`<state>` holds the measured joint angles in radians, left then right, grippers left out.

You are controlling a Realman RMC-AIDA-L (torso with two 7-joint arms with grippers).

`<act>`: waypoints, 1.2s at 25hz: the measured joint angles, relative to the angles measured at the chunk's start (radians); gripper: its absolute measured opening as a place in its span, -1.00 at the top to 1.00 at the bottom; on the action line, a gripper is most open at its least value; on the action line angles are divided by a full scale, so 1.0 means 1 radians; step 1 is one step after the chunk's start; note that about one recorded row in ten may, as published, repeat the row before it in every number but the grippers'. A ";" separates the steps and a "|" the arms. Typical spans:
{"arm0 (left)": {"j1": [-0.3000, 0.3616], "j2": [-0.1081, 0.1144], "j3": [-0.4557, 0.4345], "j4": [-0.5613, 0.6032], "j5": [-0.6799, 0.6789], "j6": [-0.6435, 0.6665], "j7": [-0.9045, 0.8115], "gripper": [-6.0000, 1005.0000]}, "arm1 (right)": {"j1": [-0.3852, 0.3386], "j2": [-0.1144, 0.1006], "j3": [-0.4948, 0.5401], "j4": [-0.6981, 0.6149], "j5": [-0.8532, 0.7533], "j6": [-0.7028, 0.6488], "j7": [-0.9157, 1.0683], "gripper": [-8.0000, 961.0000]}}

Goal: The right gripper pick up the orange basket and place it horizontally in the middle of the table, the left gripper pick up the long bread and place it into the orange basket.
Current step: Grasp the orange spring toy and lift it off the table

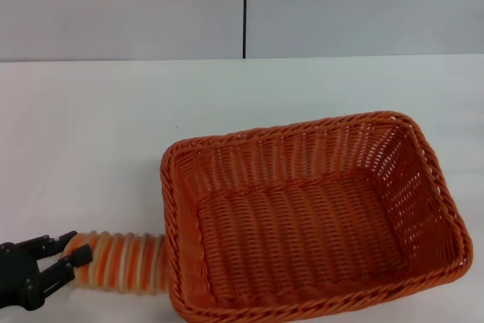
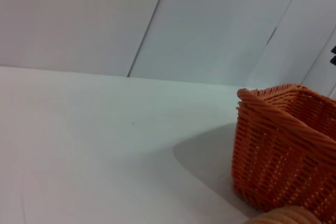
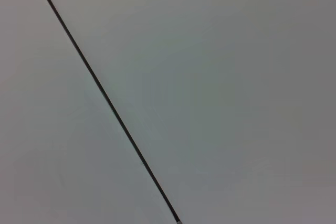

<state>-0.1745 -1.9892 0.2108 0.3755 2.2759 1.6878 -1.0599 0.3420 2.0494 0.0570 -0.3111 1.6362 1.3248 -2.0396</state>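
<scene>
While the orange basket (image 1: 314,217) sits at lower right of the head view on the white table (image 1: 91,126), the long bread (image 1: 125,262) lies against its left wall, lower left. The left gripper (image 1: 72,256), cut off by the frame edge, clasps the bread's end. The right gripper is out of view.

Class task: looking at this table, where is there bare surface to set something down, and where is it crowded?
Bare: the white tabletop between the far wall and the orange woven basket, and left of it. Crowded: the near-left corner, where the left gripper meets the striped ribbed bread touching the basket.
</scene>
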 joint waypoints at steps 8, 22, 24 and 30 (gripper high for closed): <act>-0.002 0.002 0.000 0.000 -0.005 0.001 -0.004 0.37 | -0.001 0.000 0.004 0.001 0.001 -0.002 -0.001 -0.08; -0.013 0.056 -0.203 0.031 -0.011 0.015 -0.008 0.55 | -0.002 0.001 0.006 0.016 0.001 -0.014 -0.001 -0.08; -0.013 0.057 -0.230 0.031 -0.014 0.016 -0.008 0.56 | -0.002 0.002 0.006 0.018 0.001 -0.014 -0.001 -0.08; -0.014 0.053 -0.459 0.027 -0.044 0.021 -0.009 0.63 | -0.001 0.001 0.007 0.022 0.001 -0.015 -0.001 -0.08</act>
<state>-0.1889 -1.9358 -0.2480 0.4026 2.2317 1.7086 -1.0688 0.3410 2.0509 0.0637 -0.2891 1.6368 1.3099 -2.0402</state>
